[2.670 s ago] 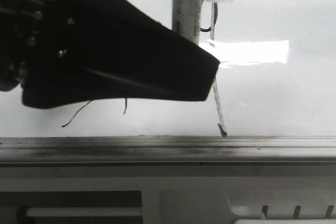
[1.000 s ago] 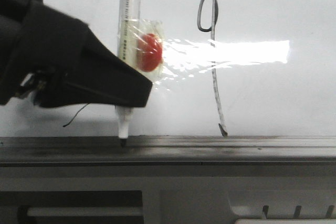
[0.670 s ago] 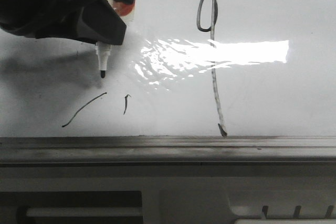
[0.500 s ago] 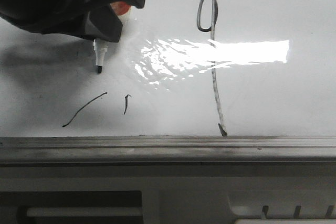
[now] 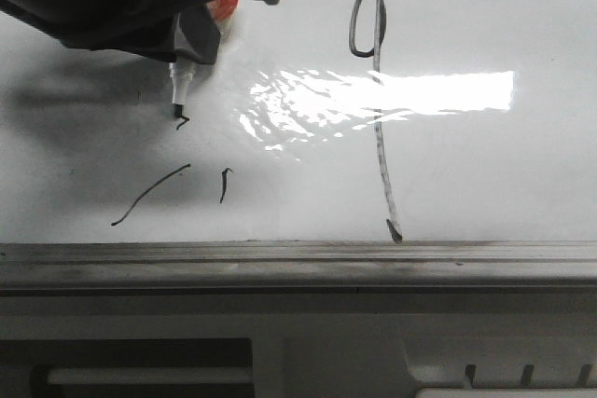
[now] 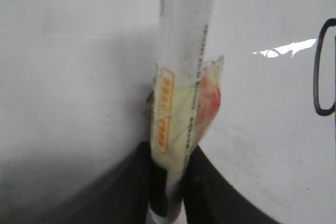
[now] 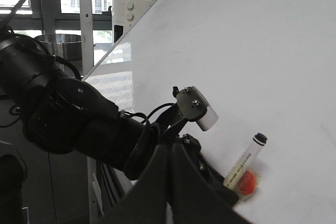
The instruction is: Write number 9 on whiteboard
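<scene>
The whiteboard (image 5: pixel 485 174) fills the front view, with a bright glare patch across its middle. The number 9 (image 5: pixel 378 90) stands right of centre, a narrow loop on top and a long thin tail reaching almost to the rail. My left gripper (image 5: pixel 191 44) is at the upper left, shut on a white marker (image 5: pixel 180 90). The marker's black tip touches the board beside a tiny fresh hook mark. In the left wrist view the marker (image 6: pixel 181 51) sits between the black fingers of the left gripper (image 6: pixel 169 158). My right gripper (image 7: pixel 169 153) is shut and empty, away from the board.
A short curved black stroke (image 5: pixel 149 195) and a small tick (image 5: pixel 224 184) lie low on the left. The grey metal rail (image 5: pixel 298 263) runs along the board's lower edge. The right wrist view shows my left arm (image 7: pixel 68 119) against the board, with windows behind.
My left gripper rose with the marker from the rail to the board's upper left. The tip then lowered onto the board and left a tiny black hook mark.
</scene>
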`<state>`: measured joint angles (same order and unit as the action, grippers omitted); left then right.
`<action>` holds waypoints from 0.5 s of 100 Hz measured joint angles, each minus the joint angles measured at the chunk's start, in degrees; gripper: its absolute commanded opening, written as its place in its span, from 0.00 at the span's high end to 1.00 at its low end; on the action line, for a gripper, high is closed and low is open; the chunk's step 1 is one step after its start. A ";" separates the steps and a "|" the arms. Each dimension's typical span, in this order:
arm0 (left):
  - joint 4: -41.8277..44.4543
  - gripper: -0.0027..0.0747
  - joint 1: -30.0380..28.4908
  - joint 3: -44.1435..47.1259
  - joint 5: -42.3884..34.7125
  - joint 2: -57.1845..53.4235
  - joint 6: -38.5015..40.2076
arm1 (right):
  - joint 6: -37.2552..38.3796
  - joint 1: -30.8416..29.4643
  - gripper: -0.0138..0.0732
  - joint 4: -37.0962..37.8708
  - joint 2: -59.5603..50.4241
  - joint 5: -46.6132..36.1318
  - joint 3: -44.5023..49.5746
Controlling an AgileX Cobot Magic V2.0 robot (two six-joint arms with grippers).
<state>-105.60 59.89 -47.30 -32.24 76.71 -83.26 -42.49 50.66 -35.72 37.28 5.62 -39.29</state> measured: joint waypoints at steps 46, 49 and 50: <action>-0.04 0.46 2.40 0.29 -8.44 -2.35 0.00 | 0.00 0.00 0.92 0.00 -0.91 0.25 0.40; -0.04 0.46 3.67 0.56 -9.06 -3.61 -0.10 | 0.00 0.00 0.92 0.00 -1.71 0.25 0.95; -0.04 0.46 3.96 0.71 -9.20 -3.93 -0.10 | 0.00 0.00 0.92 0.00 -1.90 0.25 1.10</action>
<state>-105.64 63.85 -46.59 -41.44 72.78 -83.36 -42.49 50.66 -35.72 35.38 5.87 -38.19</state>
